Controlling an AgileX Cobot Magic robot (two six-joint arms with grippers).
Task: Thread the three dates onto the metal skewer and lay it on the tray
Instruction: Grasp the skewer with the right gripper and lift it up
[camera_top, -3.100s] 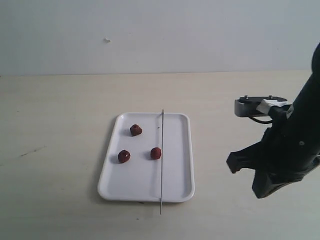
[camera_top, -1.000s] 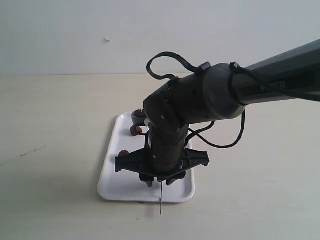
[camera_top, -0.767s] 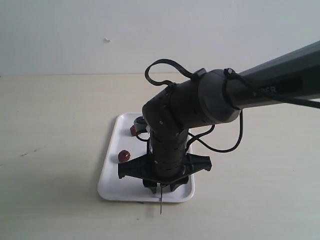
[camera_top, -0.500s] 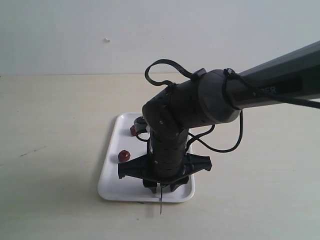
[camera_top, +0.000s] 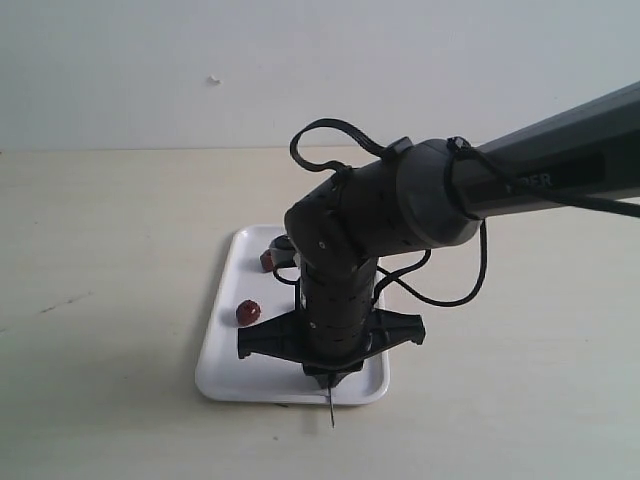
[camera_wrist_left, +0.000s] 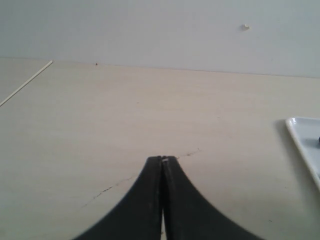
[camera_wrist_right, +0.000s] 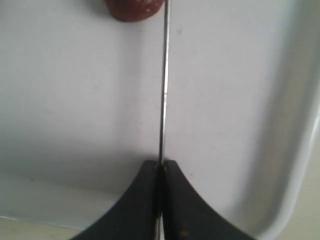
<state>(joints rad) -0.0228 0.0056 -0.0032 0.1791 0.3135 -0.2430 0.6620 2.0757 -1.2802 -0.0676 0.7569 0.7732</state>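
Exterior camera looks down over the table (camera_top: 100, 250); wrist cameras sit low, all three catching the tray (camera_top: 225, 370).

The tray (camera_top: 224, 362) is white and rectangular, with rounded corners and a low raised rim, lying flat on the table with its long sides running front to back. One dark reddish-brown, wrinkled date (camera_top: 247, 312) sits on its left part, and a second date (camera_top: 267, 260) farther back is half hidden. In the right wrist view a third date (camera_wrist_right: 134, 9) lies just beside the metal skewer (camera_wrist_right: 163, 90); whether they touch is unclear. This thin, straight grey rod runs lengthwise over the tray, pinched between the closed tips of the right gripper (camera_wrist_right: 160, 167), its near end poking past the front rim
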